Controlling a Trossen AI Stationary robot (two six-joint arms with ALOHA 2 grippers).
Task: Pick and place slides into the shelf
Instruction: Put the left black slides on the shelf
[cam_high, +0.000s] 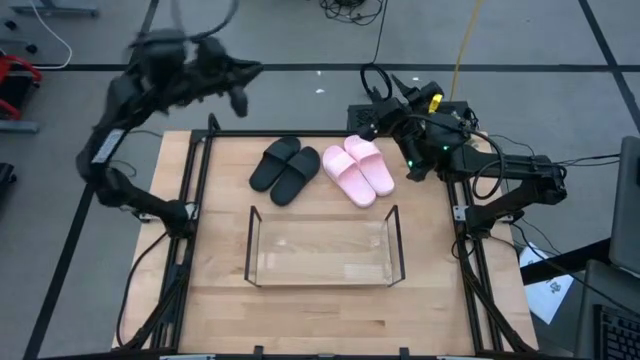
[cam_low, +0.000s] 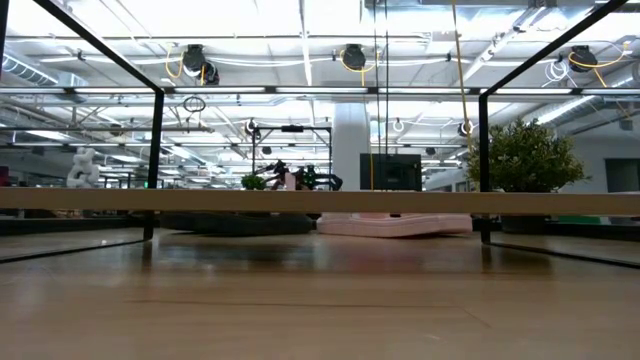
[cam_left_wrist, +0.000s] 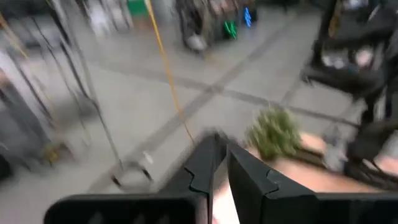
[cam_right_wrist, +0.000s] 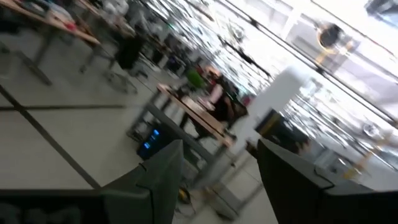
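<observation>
A pair of black slides (cam_high: 285, 168) and a pair of pale pink slides (cam_high: 358, 170) lie side by side, soles down, on the wooden table beyond the shelf. In the low view the black slides (cam_low: 240, 222) and the pink slides (cam_low: 395, 224) show as low shapes. The clear shelf (cam_high: 325, 248) stands mid-table with nothing in it. My left gripper (cam_high: 245, 82) hangs blurred over the table's far left corner, raised, its fingers (cam_left_wrist: 205, 162) shut on nothing. My right gripper (cam_high: 385, 95) hovers past the far edge behind the pink slides, open (cam_right_wrist: 217, 149) with nothing between its fingers.
Black frame rails (cam_high: 195, 190) run along the table's left and right sides. Cables lie on the floor and a yellow cord (cam_high: 465, 40) hangs from above beyond the far edge. Bare wood (cam_high: 320, 320) stretches between the shelf and the near edge.
</observation>
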